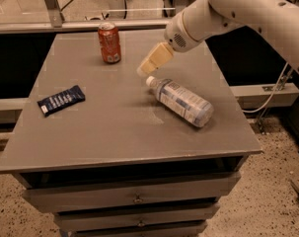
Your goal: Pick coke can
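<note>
The coke can (pixel 109 43), red-orange with a silver top, stands upright at the far left-middle of the grey table (pixel 114 127). My gripper (pixel 148 68) hangs above the table to the right of the can, a short gap away, and just above the white cap of the lying bottle. It holds nothing that I can see. The white arm reaches in from the upper right.
A clear plastic bottle (pixel 181 101) with a white cap and label lies on its side right of centre. A dark blue packet (pixel 61 99) lies flat at the left. Drawers sit below the table's front edge. A rail and glass run behind the table.
</note>
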Controlling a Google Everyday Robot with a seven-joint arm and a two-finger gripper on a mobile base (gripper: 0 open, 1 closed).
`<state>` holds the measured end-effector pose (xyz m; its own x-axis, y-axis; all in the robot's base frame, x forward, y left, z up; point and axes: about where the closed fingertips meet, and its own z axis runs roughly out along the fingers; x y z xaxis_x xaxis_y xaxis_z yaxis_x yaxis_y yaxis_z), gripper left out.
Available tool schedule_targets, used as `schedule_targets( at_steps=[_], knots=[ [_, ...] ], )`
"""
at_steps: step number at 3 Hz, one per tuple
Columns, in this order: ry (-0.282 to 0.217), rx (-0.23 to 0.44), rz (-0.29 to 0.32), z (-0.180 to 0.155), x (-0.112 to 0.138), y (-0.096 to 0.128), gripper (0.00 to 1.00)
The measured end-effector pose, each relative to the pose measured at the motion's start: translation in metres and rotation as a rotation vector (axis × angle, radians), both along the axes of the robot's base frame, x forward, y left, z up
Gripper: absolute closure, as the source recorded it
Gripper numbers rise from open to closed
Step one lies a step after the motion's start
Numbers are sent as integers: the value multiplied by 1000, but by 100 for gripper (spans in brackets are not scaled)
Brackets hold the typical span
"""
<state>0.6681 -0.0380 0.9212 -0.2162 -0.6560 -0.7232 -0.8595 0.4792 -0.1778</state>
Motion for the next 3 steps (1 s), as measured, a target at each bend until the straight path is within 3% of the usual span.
schedule_targets(
  at_steps=[2, 3],
  knots=[
    [-6, 44, -17, -1, 0, 4, 0],
    [-14, 142, 0, -12, 21, 42, 0]
  ],
)
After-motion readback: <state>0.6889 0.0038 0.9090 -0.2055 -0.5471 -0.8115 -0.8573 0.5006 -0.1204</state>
